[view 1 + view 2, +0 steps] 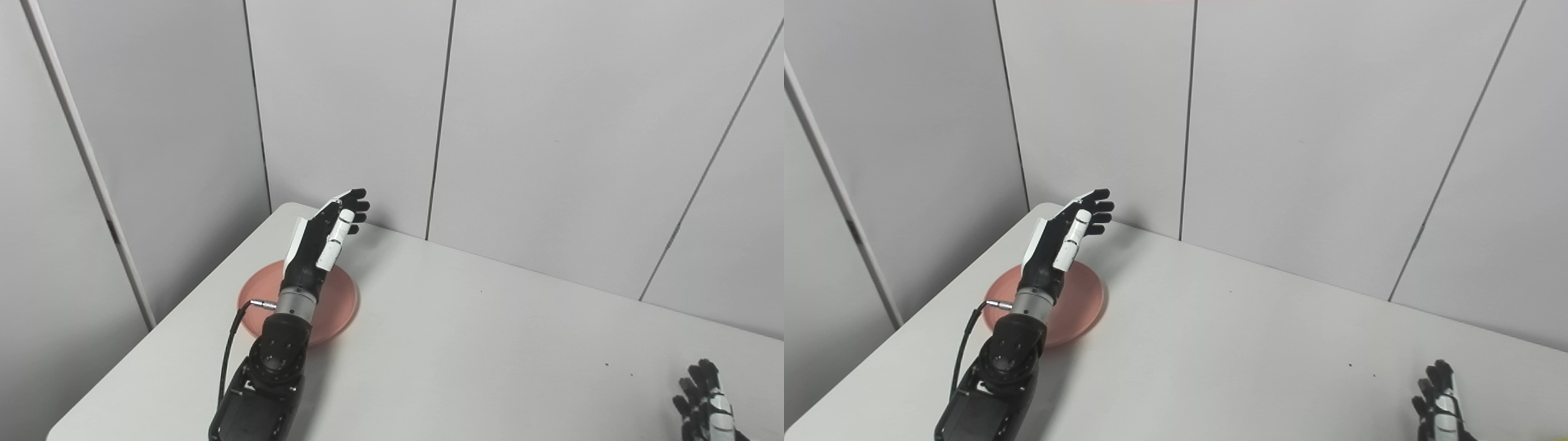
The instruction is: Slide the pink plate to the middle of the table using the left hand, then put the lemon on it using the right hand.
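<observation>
Over the pink plate (343, 300), the left hand (324, 236) hovers, empty.

I see both views evenly and brightly lit by soft, diffuse light, with no glare. The left hand (327, 236) throws only a faint shadow. Focus is sharp throughout.
</observation>
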